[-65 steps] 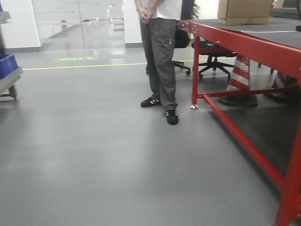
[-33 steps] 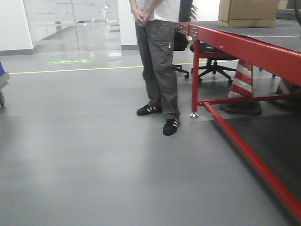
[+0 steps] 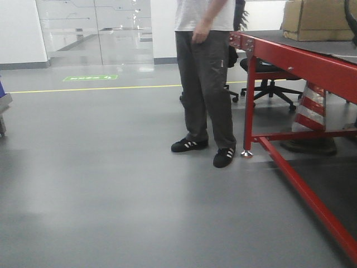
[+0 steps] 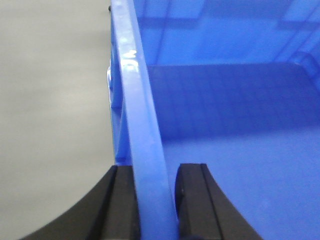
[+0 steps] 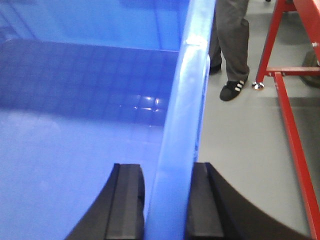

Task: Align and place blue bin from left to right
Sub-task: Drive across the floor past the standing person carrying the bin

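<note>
The blue bin (image 4: 137, 100) fills both wrist views and does not show in the front view. My left gripper (image 4: 152, 170) is shut on the bin's left wall, one black finger outside and one inside. In the right wrist view the bin's right wall (image 5: 187, 90) runs up the middle, and my right gripper (image 5: 167, 170) is shut on it the same way. The inside of the bin holds nothing. Grey floor lies beyond both walls.
A person (image 3: 206, 84) in grey trousers stands ahead beside the corner leg of a red-framed table (image 3: 301, 56). On the table is a cardboard box (image 3: 315, 19). An office chair (image 3: 273, 84) and a striped cone (image 3: 312, 109) are behind. A cart edge (image 3: 3, 106) shows far left.
The front view has shifted: the person and red table now sit further right and closer, and the left cart has slid to the frame edge. The person's hands have unclasped.
</note>
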